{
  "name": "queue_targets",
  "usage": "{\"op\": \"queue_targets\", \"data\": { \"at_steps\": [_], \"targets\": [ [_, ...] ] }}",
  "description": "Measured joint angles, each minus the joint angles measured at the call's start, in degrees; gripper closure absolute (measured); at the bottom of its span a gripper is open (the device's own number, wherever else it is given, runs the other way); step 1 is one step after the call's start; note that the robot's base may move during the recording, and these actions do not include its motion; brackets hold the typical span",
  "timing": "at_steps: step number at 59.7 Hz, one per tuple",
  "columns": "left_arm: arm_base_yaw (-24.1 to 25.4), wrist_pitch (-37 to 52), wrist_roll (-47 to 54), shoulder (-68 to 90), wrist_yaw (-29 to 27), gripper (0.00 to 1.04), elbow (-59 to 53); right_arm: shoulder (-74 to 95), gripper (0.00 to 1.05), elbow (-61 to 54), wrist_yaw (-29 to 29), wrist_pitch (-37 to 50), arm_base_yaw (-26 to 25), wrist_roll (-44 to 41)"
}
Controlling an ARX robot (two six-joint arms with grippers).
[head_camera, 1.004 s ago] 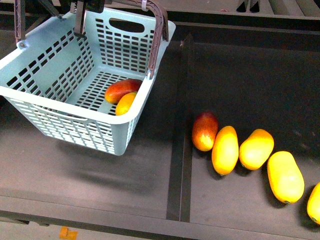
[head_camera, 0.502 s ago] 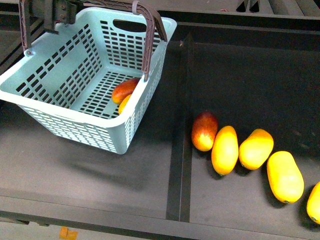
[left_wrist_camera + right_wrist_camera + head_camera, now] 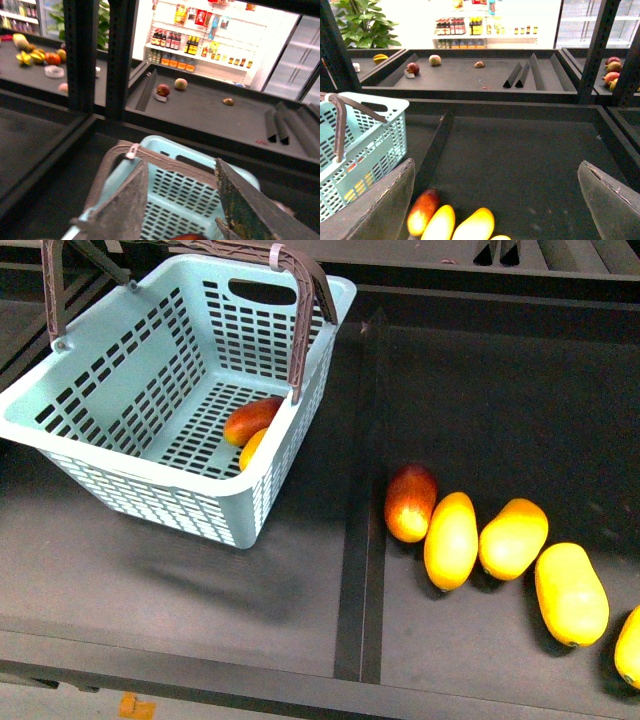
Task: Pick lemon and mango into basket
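Observation:
The pale teal basket (image 3: 150, 490) stands on the dark shelf at the left, its brown hoop handles (image 3: 303, 320) upright. Inside it, against the near right wall, lie the red-orange mango (image 3: 250, 419) and under it the yellow lemon (image 3: 251, 448), partly hidden by the rim. My left gripper (image 3: 182, 200) hangs open above the basket (image 3: 175, 195), just past its handle (image 3: 150, 157), holding nothing. My right gripper (image 3: 492, 210) is open and empty over the right-hand tray, with the basket (image 3: 365, 145) off to one side. Neither gripper shows in the front view.
In the right tray lie a dark red mango with a yellow end (image 3: 410, 502) and a row of yellow-orange mangoes (image 3: 450, 540). A raised black divider (image 3: 371, 410) separates that tray from the basket's side. Black shelf posts (image 3: 82, 55) stand beyond the left gripper.
The basket has dropped level onto the shelf. My left gripper has let go of the handle and gone up out of the front view.

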Motion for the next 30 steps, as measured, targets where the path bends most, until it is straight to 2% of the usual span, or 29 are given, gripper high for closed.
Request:
{"op": "queue_targets", "data": {
  "at_steps": [3, 7, 24, 26, 30],
  "targets": [
    [1.2, 0.5, 5.4, -3.3, 1.7, 0.85, -5.2, 0.0, 0.09, 0.0, 0.0, 0.0, 0.0, 0.0],
    [2.5, 0.7, 7.5, -7.2, 3.3, 1.02, -10.4, 0.0, 0.09, 0.0, 0.0, 0.0, 0.0, 0.0],
    [6.5, -2.7, 9.0, -22.3, 7.0, 1.02, -21.6, 0.0, 0.09, 0.0, 0.0, 0.0, 0.0, 0.0],
    [6.8, -0.9, 9.0, -22.5, 7.3, 1.02, -22.9, 0.0, 0.09, 0.0, 0.0, 0.0, 0.0, 0.0],
    [9.6, -0.7, 9.1, -23.9, 10.9, 1.02, -25.2, 0.0, 0.09, 0.0, 0.0, 0.0, 0.0, 0.0]
  ]
}}
